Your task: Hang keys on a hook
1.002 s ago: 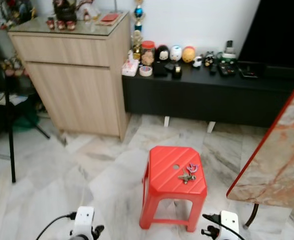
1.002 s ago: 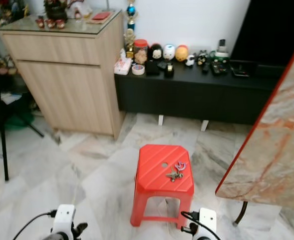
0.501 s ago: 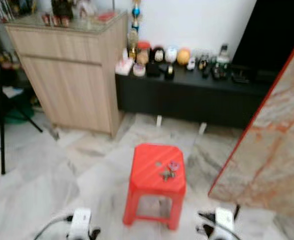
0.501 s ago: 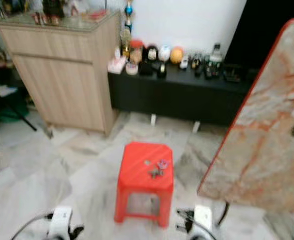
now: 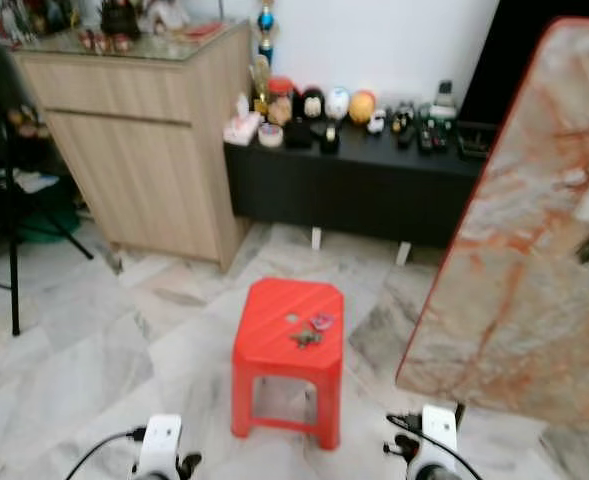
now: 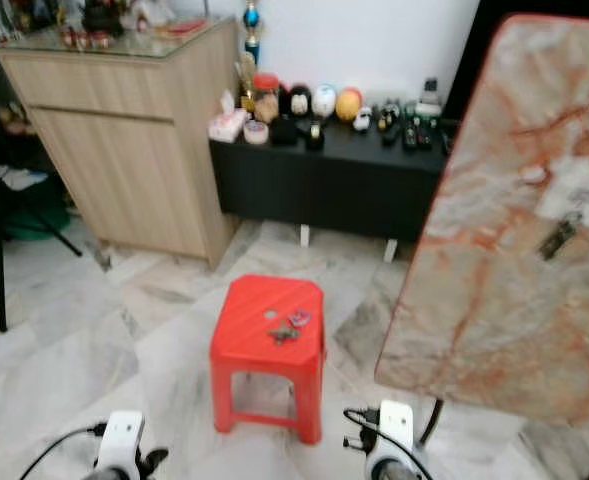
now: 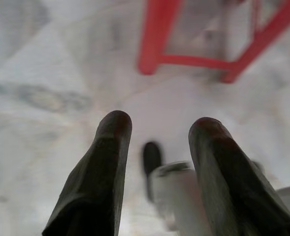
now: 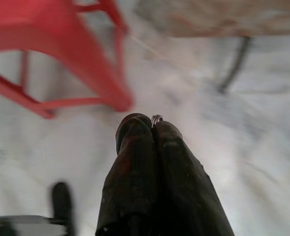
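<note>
A red stool [image 5: 286, 330] stands on the marble floor [image 5: 94, 350], with keys [image 5: 308, 332] lying on its seat toward the right side. Behind it a low black cabinet [image 5: 364, 190] runs along the white wall, its top crowded with small figurines and jars [image 5: 314, 105]. To its left, touching it, stands a taller wooden cupboard [image 5: 144, 150] with trinkets on top. A marble-patterned tabletop [image 5: 524, 230] with a red edge, tilted up, rises on the right. A black stand [image 5: 12, 230] is at far left. Two white wrist parts show at the bottom edge.
</note>
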